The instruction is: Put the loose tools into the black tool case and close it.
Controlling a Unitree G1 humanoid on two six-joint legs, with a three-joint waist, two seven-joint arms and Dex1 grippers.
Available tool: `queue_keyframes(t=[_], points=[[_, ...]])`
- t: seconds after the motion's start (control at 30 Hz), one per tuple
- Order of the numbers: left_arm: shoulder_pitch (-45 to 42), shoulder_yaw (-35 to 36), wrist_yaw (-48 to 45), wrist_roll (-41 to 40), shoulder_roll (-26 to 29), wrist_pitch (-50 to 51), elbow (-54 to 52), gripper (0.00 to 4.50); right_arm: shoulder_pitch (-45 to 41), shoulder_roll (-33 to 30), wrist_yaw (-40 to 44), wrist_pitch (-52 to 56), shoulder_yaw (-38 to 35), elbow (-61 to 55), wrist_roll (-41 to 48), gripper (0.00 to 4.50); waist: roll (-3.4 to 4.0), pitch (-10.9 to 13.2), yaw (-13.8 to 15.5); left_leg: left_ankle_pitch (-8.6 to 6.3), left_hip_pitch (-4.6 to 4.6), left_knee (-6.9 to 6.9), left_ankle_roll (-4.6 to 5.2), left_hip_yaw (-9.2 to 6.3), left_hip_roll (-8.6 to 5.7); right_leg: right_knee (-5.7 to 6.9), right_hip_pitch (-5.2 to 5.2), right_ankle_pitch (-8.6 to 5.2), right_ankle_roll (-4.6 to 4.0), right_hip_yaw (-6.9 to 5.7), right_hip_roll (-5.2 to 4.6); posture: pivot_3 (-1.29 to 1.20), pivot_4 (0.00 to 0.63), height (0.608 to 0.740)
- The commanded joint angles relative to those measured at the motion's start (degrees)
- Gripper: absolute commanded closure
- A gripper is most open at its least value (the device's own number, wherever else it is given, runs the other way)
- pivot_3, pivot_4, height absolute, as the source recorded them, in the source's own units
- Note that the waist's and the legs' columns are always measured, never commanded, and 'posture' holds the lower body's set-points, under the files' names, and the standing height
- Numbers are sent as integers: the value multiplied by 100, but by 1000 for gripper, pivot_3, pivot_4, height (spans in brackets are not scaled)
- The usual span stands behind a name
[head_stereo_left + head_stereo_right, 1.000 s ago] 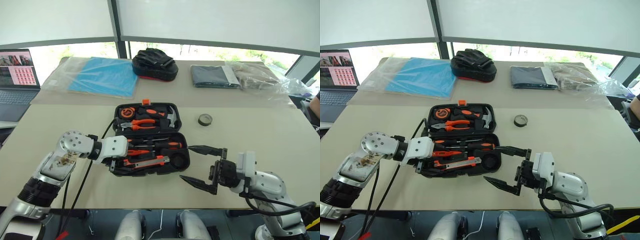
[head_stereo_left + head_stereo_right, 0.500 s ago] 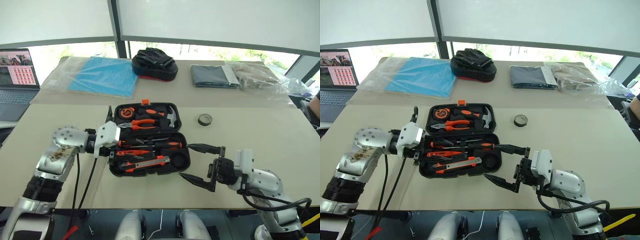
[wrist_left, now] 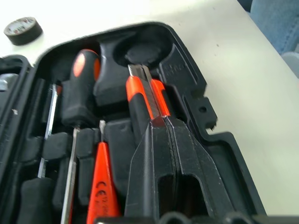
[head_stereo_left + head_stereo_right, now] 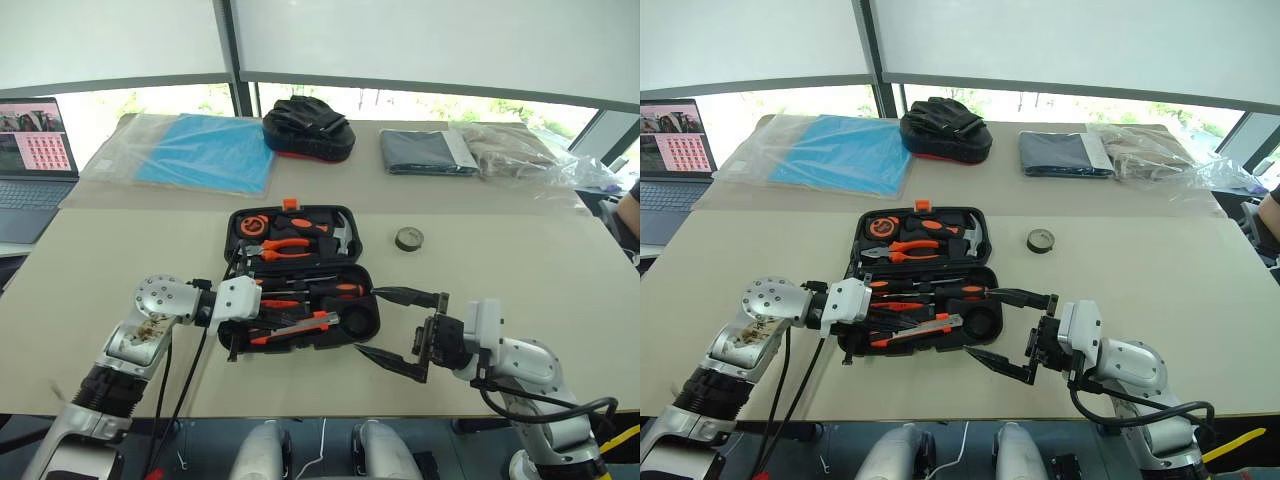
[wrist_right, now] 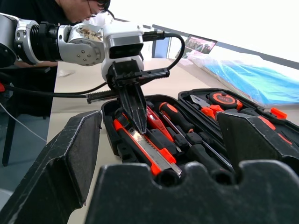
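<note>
The black tool case [image 4: 310, 343] lies open on the table in front of me. In its lower half lie two screwdrivers [image 4: 322, 290], a small orange tester screwdriver [image 3: 100, 182] and the orange-black utility knife [image 3: 142, 100]. My left gripper [image 3: 162, 120] is shut, its tips resting on the knife's near end without holding it. To the right of the case, my right gripper [image 4: 395, 328] stands open and holds nothing. The small dark tape roll [image 4: 409, 238] sits on the table to the right of the case lid.
Pliers, a hammer and a tape measure sit in the lid [image 4: 295, 232]. At the back lie a blue sheet in plastic [image 4: 205, 150], a black and red soft bag [image 4: 308, 128], a grey folded cloth [image 4: 430, 152] and a plastic bag [image 4: 520, 150]. A laptop [image 4: 35, 150] stands far left.
My left gripper was open over the case, lifted and drew back, then came down shut onto the utility knife. The right gripper has stayed open in place.
</note>
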Motion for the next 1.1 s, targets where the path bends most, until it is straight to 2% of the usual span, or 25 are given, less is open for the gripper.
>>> queue_keyframes(t=[0.03, 0.27, 0.37, 0.53, 0.67, 0.87, 1.1], points=[[35, -87, 197, 343, 138, 58, 211, 4471, -85, 66, -19, -122, 23, -62, 9, 0, 0, -1, 0, 0, 3, 0, 0, 0, 0, 0, 3, 0, 0, 0, -1, 0, 150, 740], [266, -197, 175, 428, 458, 550, 257, 4471, -104, 108, -10, -134, 40, -48, 2, 0, 3, -5, -21, 5, 33, 0, 0, 0, 5, 5, 25, 1, -3, 2, 4, 0, 150, 740], [398, -209, 130, 392, 625, 659, 262, 4471, -91, 94, -6, -135, 34, -58, 19, 0, 7, -7, -79, 5, 78, -12, -1, 6, 17, 3, 62, -7, -12, 5, 10, 0, 150, 740], [527, -158, 253, 248, 702, 1187, 253, 4471, -91, 106, -10, -128, 61, -66, 24, 0, 57, -37, -63, 4, 125, -28, -3, 6, 29, 8, 95, -36, 12, 3, 9, 0, 150, 740], [594, -96, 299, 56, 555, 1163, 171, 4471, -107, 111, -16, -118, 76, -71, 34, 0, 70, -44, -61, 4, 136, -29, -3, 7, 31, 10, 99, -52, -15, 8, 13, 0, 150, 740], [474, 268, 143, -549, 77, 472, 28, 4471, -85, 103, -13, -93, 76, -94, 62, 0, 66, -42, -22, 4, 119, -28, -3, 9, 30, 7, 89, -50, -13, 8, 7, 0, 150, 740], [347, 473, 253, -717, -239, 159, -9, 4471, -48, 97, -20, -69, 82, -122, 90, 0, 43, -33, 1, 5, 11, -15, -1, 8, 4, -3, -3, 4, -9, 11, -6, 0, 150, 740]])
